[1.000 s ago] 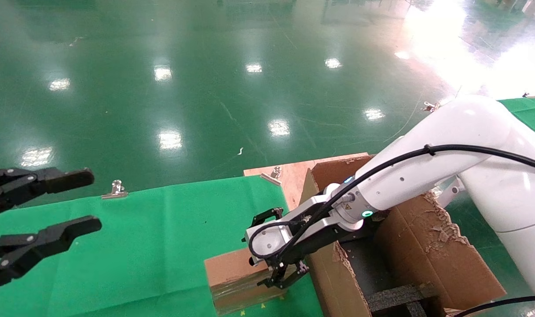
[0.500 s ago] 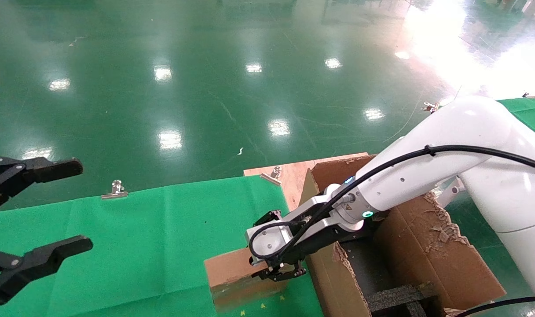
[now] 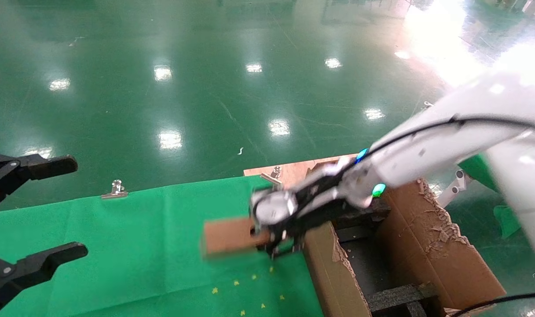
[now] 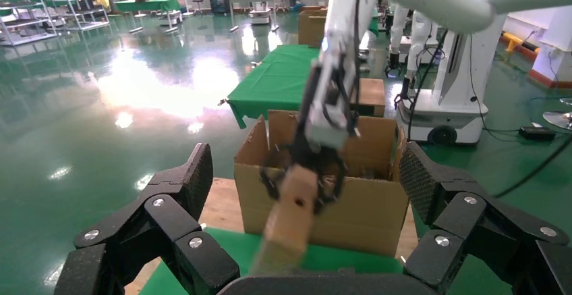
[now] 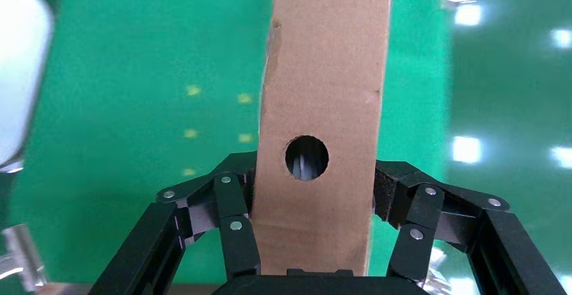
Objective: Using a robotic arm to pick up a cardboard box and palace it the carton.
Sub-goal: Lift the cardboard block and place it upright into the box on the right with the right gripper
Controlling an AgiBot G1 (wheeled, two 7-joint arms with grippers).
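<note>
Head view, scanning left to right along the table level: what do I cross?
Left gripper, open and idle → silver clip on the green cloth's far edge → cardboard box → right gripper clamped on it → carton.

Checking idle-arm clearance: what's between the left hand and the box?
Green cloth and a silver clip between the left hand and the box, which the right hand holds, in the head view.

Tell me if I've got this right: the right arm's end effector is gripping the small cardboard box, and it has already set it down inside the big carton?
Not quite. The right end effector does grip the cardboard box, but the head view shows it held above the green cloth, beside the carton, not inside.
</note>
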